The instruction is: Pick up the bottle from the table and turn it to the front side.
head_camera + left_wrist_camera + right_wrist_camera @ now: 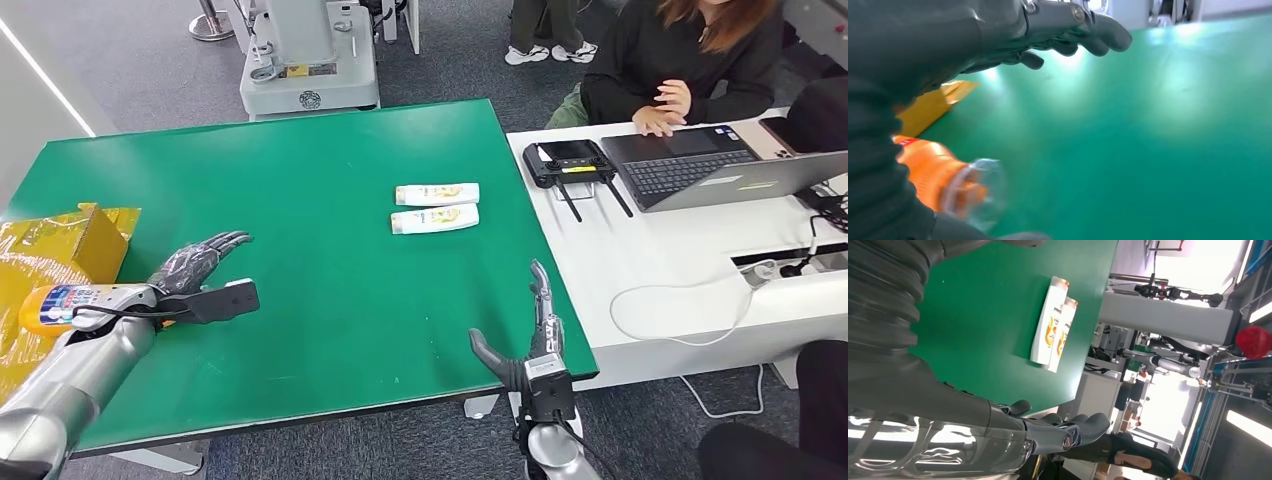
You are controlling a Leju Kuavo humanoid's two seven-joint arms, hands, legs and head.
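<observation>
Two white bottles [436,206] lie flat side by side near the worktop's [300,250] right edge, printed labels up, while left hand [195,268] and right hand [535,335] hover empty with fingers spread, so stage is undecidable.

We see a yellow bag [70,240] at the green surface's [300,200] left edge. On the adjoining white surface [670,260] sit an open laptop [720,165], a black controller [570,160] and a white cable [690,300]. A person [690,60] sits behind it.
</observation>
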